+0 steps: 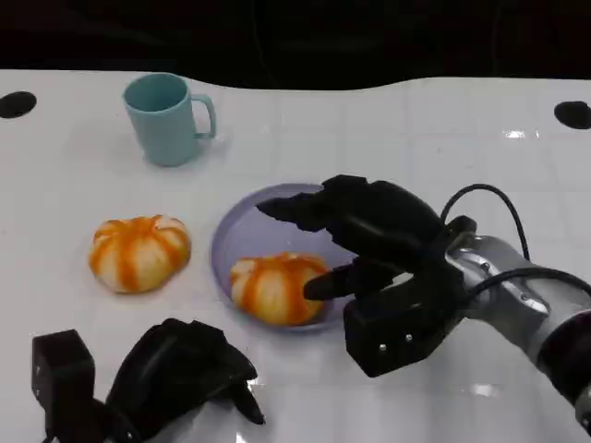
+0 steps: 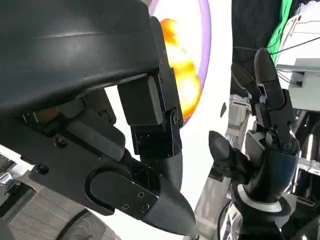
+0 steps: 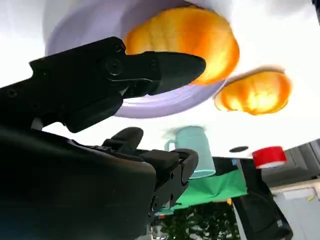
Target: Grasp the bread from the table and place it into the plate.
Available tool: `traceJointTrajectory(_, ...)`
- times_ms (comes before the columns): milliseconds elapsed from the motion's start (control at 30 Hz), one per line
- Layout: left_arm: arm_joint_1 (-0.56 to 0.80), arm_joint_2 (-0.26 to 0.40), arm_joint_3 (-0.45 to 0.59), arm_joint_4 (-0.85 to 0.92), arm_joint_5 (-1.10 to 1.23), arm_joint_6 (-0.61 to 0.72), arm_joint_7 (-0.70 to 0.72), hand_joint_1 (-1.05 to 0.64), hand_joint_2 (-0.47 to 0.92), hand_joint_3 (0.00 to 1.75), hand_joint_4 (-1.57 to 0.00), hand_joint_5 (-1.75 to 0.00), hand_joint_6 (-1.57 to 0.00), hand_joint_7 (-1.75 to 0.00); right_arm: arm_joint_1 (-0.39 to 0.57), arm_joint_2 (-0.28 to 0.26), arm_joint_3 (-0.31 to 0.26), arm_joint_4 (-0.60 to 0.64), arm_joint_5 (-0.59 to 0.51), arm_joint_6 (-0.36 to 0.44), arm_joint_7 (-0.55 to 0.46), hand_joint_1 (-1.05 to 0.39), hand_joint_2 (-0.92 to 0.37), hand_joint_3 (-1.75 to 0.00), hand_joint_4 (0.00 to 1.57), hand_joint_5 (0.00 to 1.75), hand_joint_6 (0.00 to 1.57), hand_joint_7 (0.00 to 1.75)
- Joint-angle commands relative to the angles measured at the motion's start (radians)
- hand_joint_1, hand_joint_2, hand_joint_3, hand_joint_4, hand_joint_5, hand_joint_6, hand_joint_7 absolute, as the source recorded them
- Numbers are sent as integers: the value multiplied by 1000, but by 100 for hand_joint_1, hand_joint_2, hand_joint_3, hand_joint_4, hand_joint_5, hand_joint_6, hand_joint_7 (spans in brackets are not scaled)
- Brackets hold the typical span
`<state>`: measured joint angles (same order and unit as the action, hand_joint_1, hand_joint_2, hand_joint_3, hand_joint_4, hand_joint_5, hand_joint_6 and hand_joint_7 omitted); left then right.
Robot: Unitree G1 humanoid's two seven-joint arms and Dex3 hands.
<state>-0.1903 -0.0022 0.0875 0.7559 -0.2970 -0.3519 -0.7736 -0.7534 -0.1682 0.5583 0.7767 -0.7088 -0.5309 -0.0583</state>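
One orange-striped bread [image 1: 275,288] [image 3: 200,42] lies in the purple plate [image 1: 235,231] [image 3: 150,106], at its near side. A second bread [image 1: 138,251] [image 3: 257,92] sits on the white table left of the plate. My right hand [image 1: 369,235] hovers over the plate's right half with fingers spread, holding nothing; its thumb tip is close to the plated bread's right edge. My left hand [image 1: 185,369] rests low at the table's near left and holds nothing. The left wrist view shows the plated bread [image 2: 182,75] and my right hand [image 2: 265,125] beyond it.
A teal mug [image 1: 168,117] [image 3: 192,145] stands at the far left of the table. Black round marks [image 1: 17,103] sit near the table's far corners. A red roll [image 3: 270,156] lies off beyond the table.
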Motion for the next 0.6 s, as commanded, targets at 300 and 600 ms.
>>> traceJointTrajectory(300,28,17,-1,-33,6,15,14,-105,82,0,-140,-75,-157,-18,157,-66,-89,-243,94,-9,43,-87,-92,-43,24,53,27,5)
traceJointTrajectory(600,16,15,3,-18,10,10,23,-105,82,0,-141,-74,-157,-20,319,-98,-200,-345,302,-85,98,-71,-92,-35,51,108,56,45)
